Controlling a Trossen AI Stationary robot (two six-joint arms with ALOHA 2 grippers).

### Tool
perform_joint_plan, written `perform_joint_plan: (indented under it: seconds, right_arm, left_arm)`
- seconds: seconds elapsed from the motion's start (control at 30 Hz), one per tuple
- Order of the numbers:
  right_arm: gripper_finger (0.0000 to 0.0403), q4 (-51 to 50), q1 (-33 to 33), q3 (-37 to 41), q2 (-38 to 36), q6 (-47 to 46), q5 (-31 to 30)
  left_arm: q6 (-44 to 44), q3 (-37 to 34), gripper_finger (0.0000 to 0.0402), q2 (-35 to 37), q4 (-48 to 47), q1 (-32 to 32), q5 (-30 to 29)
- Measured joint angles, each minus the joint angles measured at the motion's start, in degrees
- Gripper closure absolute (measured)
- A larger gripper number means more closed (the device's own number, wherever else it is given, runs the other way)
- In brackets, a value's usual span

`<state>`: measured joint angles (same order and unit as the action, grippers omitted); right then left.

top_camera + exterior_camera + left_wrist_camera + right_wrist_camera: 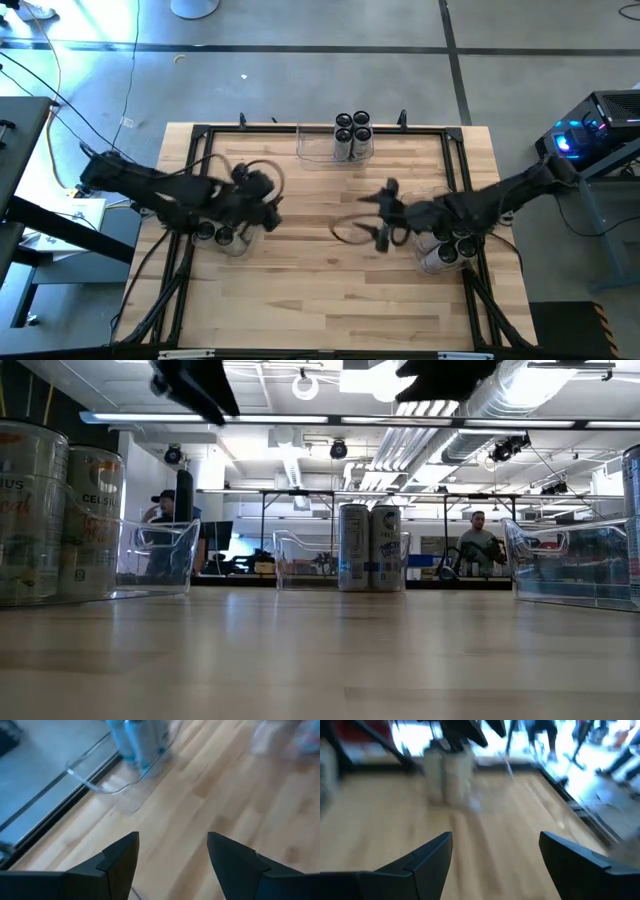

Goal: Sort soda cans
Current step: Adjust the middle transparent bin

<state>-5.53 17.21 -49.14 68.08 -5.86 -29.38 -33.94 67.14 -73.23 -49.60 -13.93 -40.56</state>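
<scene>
Four soda cans [352,133] stand upright in a clear bin [312,150] at the table's far edge; they also show in the low view as soda cans [370,548]. More cans [222,236] stand in a bin under my left arm, and others [452,251] in a bin under my right arm. My left gripper [268,205] hovers open above the table's left half, nothing between its fingers [120,857]. My right gripper [383,212] hovers open right of the table's middle, also empty [495,842]. Both point toward the middle.
Bare wood lies between the two grippers and along the near edge [320,310]. A black frame [200,132] runs round the table. In the low view the left cans [60,510] and a right bin [570,560] flank the table; people sit in the room behind.
</scene>
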Motion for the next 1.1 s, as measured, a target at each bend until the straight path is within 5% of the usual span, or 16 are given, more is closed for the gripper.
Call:
perform_joint_plan:
  seconds: [0.17,0.27,0.43,0.73,1.1]
  right_arm:
    - [0.0111,-18.56,-9.61,-7.93,3.06,7.94,6.64]
    - [0.0111,-23.41,-15.30,-8.69,5.86,17.84,11.64]
    - [0.0111,-25.93,-24.48,-8.18,11.28,26.68,10.61]
    - [0.0133,-25.63,-37.60,-9.08,19.40,34.38,15.38]
    - [0.0234,-26.88,-38.14,-13.45,24.37,35.31,15.97]
  left_arm:
    - [3.80,0.04,0.0183,-5.26,1.01,9.74,1.32]
    - [4.53,0.04,0.0186,-7.54,1.59,14.12,1.41]
    - [5.91,0.04,0.0187,-6.58,0.07,17.78,1.36]
    - [2.53,0.08,0.0187,0.93,-6.54,14.56,0.99]
    - [-2.04,0.08,0.0187,3.05,-8.55,7.14,-0.69]
